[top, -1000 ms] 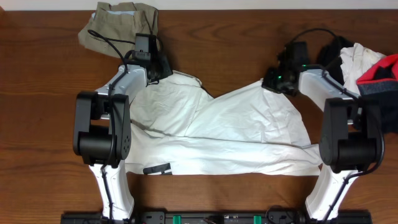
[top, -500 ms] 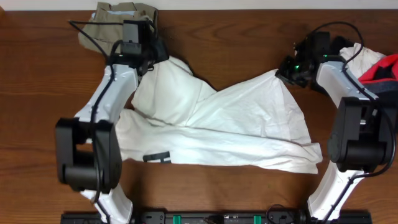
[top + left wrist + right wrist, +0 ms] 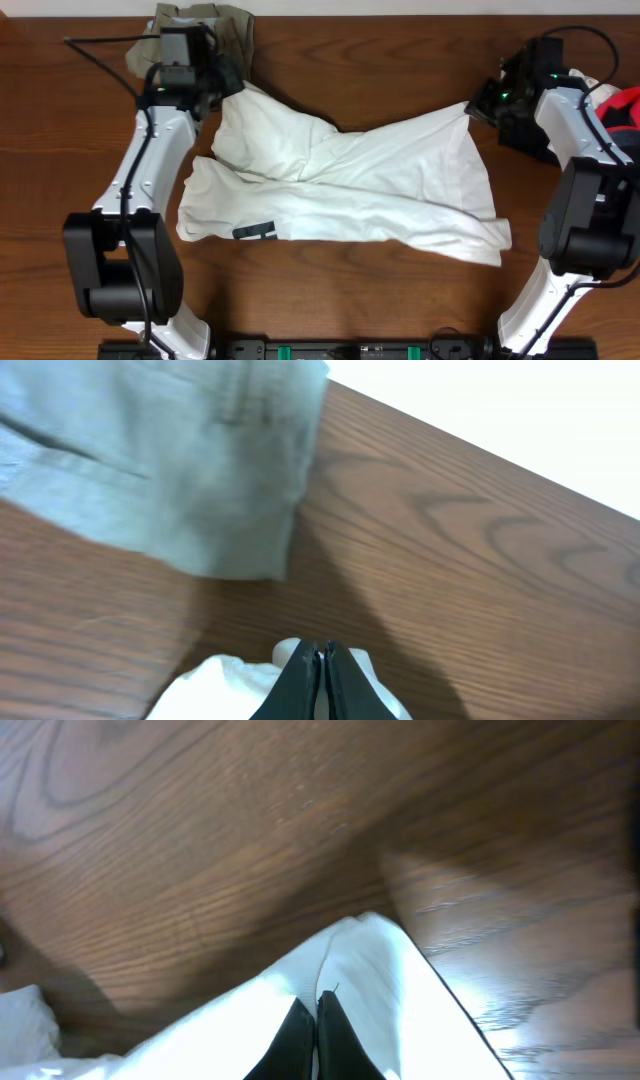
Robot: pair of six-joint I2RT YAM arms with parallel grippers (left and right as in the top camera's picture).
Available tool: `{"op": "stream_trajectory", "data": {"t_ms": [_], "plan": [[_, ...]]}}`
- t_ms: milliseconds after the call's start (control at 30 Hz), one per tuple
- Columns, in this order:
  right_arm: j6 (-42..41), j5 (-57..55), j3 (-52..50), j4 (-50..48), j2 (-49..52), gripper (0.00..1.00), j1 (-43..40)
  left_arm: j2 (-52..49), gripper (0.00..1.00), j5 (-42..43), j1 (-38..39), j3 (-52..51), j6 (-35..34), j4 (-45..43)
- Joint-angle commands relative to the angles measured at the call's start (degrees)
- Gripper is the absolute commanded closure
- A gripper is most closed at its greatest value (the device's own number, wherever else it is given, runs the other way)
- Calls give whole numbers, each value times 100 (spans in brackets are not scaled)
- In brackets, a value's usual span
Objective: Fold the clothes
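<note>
Both arms hold the white garment by its far edge, and the step in hand seems to be stretching it flat on the table before a fold. To do this well, the two arms should pull apart with equal tension and keep the corners low, so that the diagonal crease in the middle opens and no cloth slips out. The left gripper is fully closed on the far left corner, just beside a khaki garment. The right gripper is fully closed on the far right corner. The white garment lies between them, spreading toward the robot, wrinkled in its middle.
</note>
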State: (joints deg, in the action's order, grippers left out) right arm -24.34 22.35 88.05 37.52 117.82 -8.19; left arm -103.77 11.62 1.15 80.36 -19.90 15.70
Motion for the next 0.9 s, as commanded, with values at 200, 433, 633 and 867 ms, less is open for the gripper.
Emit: {"op": "stream_trajectory", "data": {"t_ms": [200,433,633,867], "plan": [[-48,-98,118,48,57,99,-166,66,94,-68,-485,90,-118,55],[-260,-649,118,177,57,99,-175,63,94,-74,-573,90,-114,98],[-334,-848,120,212,57,98,-236,63,94,-76,-748,90,-118,96],[-708,-901,120,197,57,98,-538,63,94,-72,-973,90,-205,140]]}}
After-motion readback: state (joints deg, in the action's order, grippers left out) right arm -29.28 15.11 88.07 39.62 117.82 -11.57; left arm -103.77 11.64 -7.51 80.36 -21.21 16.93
